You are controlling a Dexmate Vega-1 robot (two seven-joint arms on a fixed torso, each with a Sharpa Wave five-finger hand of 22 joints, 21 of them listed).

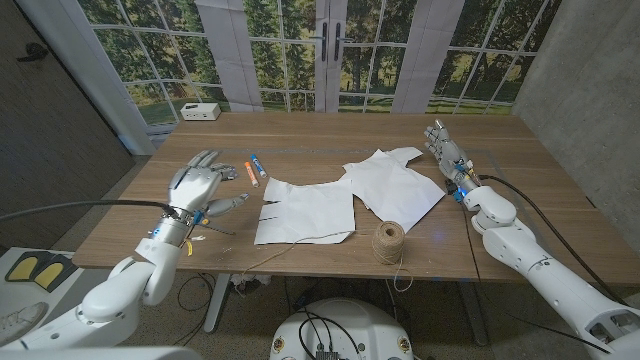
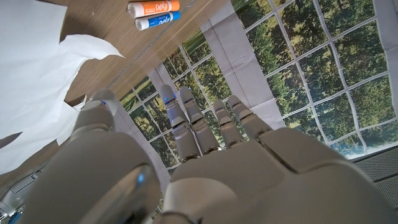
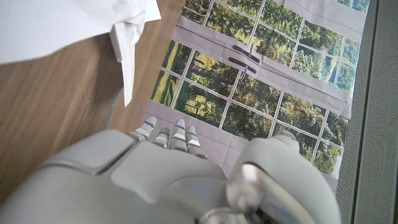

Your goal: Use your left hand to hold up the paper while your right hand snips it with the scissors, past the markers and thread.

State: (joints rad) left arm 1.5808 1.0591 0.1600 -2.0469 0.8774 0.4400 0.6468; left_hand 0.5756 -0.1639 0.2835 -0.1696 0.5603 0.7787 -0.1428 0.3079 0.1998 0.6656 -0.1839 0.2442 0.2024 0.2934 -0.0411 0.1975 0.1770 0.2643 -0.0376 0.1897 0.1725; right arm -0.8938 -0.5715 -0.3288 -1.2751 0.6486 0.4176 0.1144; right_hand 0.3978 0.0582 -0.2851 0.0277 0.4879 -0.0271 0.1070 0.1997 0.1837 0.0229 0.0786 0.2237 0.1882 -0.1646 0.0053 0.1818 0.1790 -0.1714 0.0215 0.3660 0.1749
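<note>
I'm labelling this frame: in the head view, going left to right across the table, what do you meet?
Left hand → markers → cut paper sheet → twine spool → right hand.

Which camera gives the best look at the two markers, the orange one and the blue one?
The left wrist view: the orange marker and blue marker lie close, labels visible. The head view shows them small, near the left hand.

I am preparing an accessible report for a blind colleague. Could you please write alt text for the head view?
Two white paper sheets lie mid-table, between an open left robot hand and an open right robot hand; neither hand holds anything. A ball of twine sits by the near edge, and two markers lie beside the left hand.
</note>
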